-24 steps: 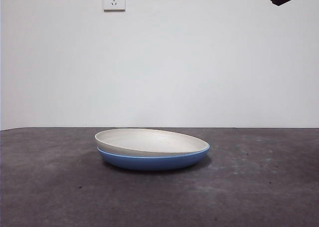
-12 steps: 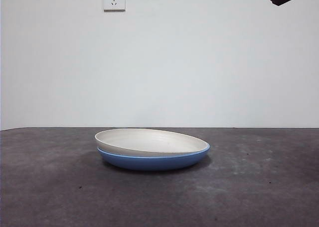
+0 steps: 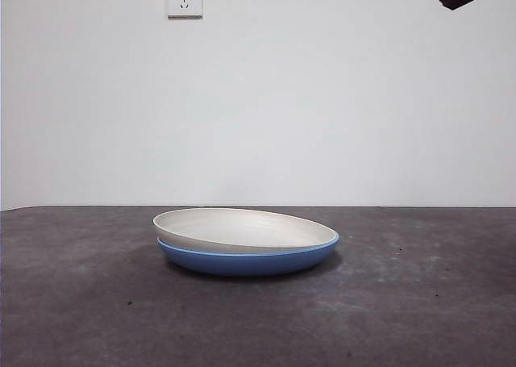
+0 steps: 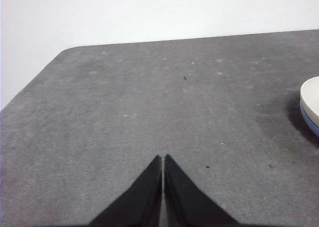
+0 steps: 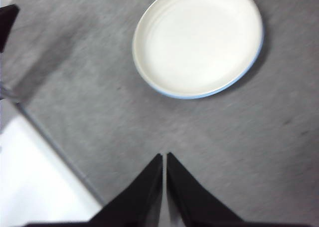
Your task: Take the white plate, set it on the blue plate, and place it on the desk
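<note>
White plate [image 3: 242,228] nested in blue plate [image 3: 246,260] on tabletop [image 3: 419,302], left claw [image 4: 163,158] and right claw [image 5: 165,156] both closed, empty, clear of plates.

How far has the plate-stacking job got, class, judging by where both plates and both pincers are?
Done: the white plate sits tilted in the blue plate, which rests on the desk. In hand: nothing; the left pincer and right pincer are shut, empty and clear of the plates. Left: seemingly nothing.
</note>
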